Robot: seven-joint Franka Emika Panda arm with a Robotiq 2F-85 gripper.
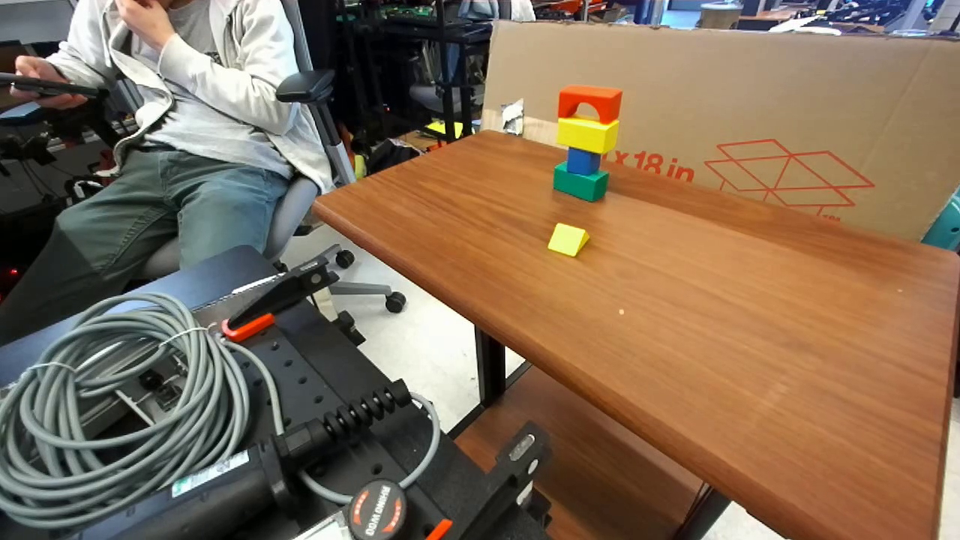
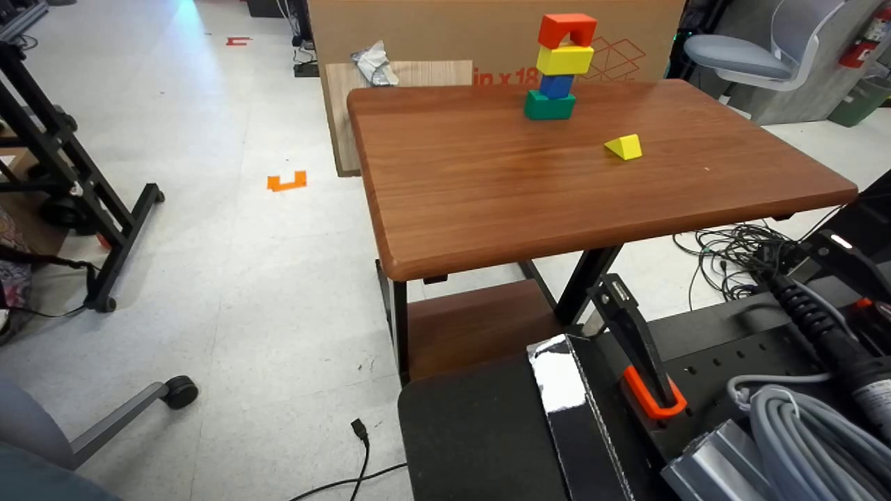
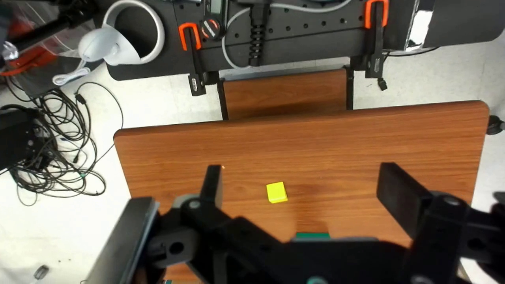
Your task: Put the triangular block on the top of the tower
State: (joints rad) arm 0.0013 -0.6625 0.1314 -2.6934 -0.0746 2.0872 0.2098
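Observation:
The triangular block [image 1: 568,240] [image 2: 626,147] is a small yellow wedge lying on the brown table in both exterior views. It also shows in the wrist view [image 3: 277,192], between the finger lines but well below them. The tower [image 1: 587,136] [image 2: 564,61] stands upright behind it: green base, then blue, then yellow, with a red-orange arch on top. In the wrist view only a green edge of the tower [image 3: 313,235] shows; the gripper body hides the rest. My gripper [image 3: 302,170] is open and empty, high above the table. It is out of both exterior views.
A cardboard sheet [image 1: 690,90] [image 2: 431,31] stands behind the table [image 1: 712,315] [image 2: 487,181] [image 3: 315,134]. A black bench with clamps [image 3: 373,55] and coiled grey cable [image 1: 127,405] lies across a gap from the table's front edge. A person [image 1: 202,97] sits beside the table.

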